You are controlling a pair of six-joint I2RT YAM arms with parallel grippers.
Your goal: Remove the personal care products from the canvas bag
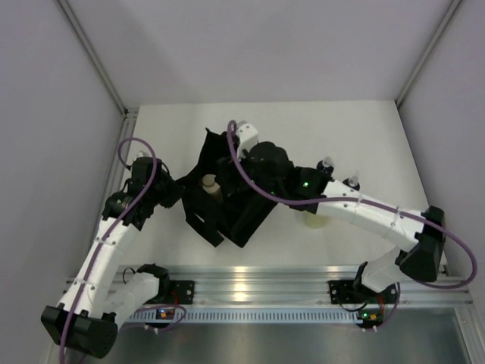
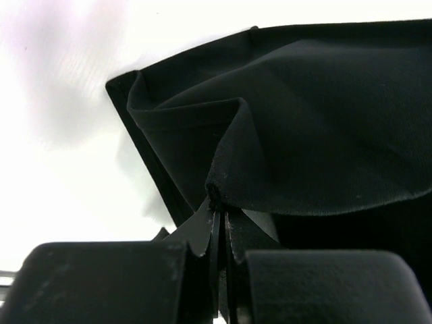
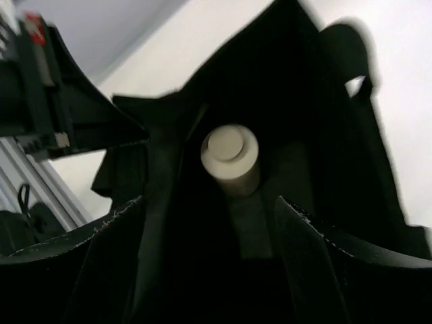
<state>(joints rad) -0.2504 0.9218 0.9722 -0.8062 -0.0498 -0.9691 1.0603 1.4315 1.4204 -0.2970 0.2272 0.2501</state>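
The black canvas bag (image 1: 231,208) sits open in the middle of the table. My left gripper (image 1: 174,189) is shut on a fold of the bag's left rim (image 2: 229,155), pinching the fabric between its jaws (image 2: 219,202). My right gripper (image 1: 241,178) is open and hovers just over the bag's mouth. A beige cream-capped bottle (image 1: 210,186) stands inside the bag, and in the right wrist view it (image 3: 230,159) lies ahead of the open right gripper (image 3: 209,202), not touched. Two white-capped bottles (image 1: 327,165) (image 1: 353,183) and a pale yellow-green bottle (image 1: 314,221) stand on the table right of the bag.
The right arm (image 1: 364,208) crosses over the bottles standing outside the bag. A metal rail (image 1: 250,280) runs along the near edge. White walls close in the table at the back and on both sides.
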